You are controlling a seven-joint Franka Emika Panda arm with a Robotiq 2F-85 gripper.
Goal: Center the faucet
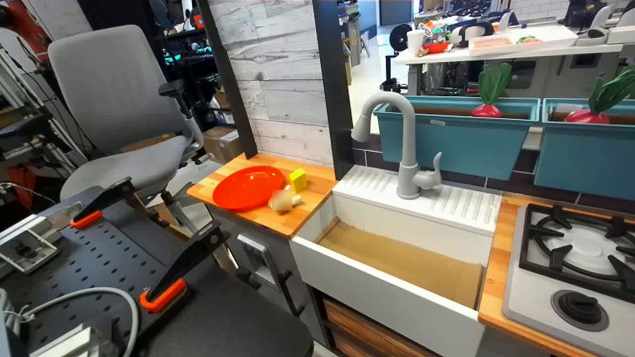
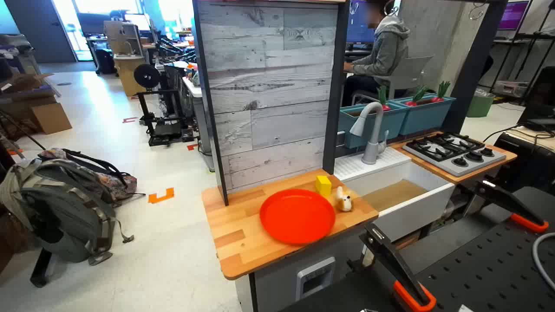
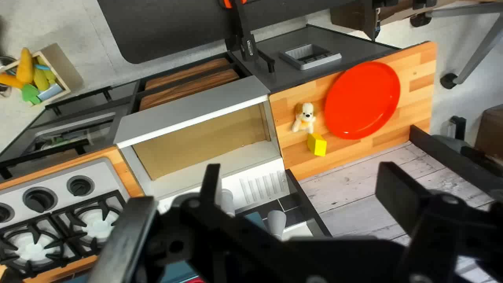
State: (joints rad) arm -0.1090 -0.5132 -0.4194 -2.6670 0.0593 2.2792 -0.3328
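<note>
Two fingers (image 3: pixel 399 196) of the gripper (image 3: pixel 294 186) stand wide apart in the wrist view, holding nothing. Near that gap, towards eleven o'clock and partly hidden by the gripper, shows the faucet (image 3: pixel 276 223). In both exterior views it stands upright on the ridged white ledge (image 1: pixel 466 208) behind the sink (image 1: pixel 387 297), its spout (image 1: pixel 362 128) facing nine o'clock, its handle (image 1: pixel 436 168) at three. From the gap in the wrist view, a yellow block (image 3: pixel 317 144) sits at one o'clock, a toy dog (image 3: pixel 304 118) near it at twelve, a red plate (image 3: pixel 361 100) beyond at one, all on the counter (image 3: pixel 416 94). The stove (image 3: pixel 101 173) lies at nine.
</note>
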